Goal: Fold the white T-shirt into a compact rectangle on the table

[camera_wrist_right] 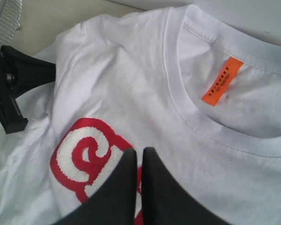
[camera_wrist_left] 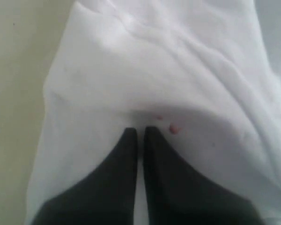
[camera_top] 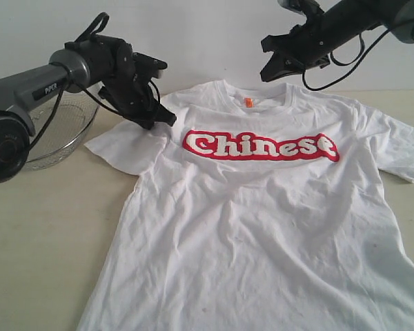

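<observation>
Left gripper (camera_top: pixel 163 118) had its jaws pressed together, tips right at the shoulder cloth of the white T-shirt (camera_top: pixel 262 227), just off the "C" end of the lettering (camera_top: pixel 261 146). Right gripper (camera_top: pixel 268 71) was closed too, up off the cloth on the lettering's collar side. Shirt lay spread face-up on the table (camera_top: pixel 34 234).

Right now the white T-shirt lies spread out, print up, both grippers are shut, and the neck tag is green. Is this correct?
No: the neck tag is orange, not green; the right wrist view shows it clearly. The rest holds: the white T-shirt lies spread out, print up, and the left gripper and right gripper are shut.
</observation>
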Controlling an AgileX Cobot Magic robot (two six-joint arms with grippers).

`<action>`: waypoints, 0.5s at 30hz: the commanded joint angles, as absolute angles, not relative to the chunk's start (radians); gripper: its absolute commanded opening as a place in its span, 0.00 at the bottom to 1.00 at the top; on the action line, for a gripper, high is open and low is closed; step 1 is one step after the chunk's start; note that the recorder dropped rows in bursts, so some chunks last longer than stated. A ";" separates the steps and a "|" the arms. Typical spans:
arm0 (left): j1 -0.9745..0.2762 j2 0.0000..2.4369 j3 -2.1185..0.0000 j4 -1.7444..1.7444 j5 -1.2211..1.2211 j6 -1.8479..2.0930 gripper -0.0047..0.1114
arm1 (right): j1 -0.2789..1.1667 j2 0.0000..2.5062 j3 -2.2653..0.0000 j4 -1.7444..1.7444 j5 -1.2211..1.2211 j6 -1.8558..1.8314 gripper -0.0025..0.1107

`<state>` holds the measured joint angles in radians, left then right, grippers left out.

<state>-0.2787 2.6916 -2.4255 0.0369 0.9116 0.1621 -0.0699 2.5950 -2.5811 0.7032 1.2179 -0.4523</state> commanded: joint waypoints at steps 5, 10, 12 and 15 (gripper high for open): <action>-0.282 2.752 -2.510 0.123 0.930 0.103 0.08 | -0.070 2.581 -2.582 0.718 1.221 -0.470 0.02; -0.282 2.754 -2.536 0.200 0.932 0.067 0.08 | -0.070 2.581 -2.582 0.718 1.221 -0.474 0.02; -0.282 2.754 -2.536 0.211 0.932 0.067 0.08 | -0.070 2.581 -2.582 0.722 1.221 -0.474 0.02; -0.282 2.754 -2.536 0.211 0.938 0.067 0.08 | -0.070 2.581 -2.582 0.722 1.221 -0.474 0.02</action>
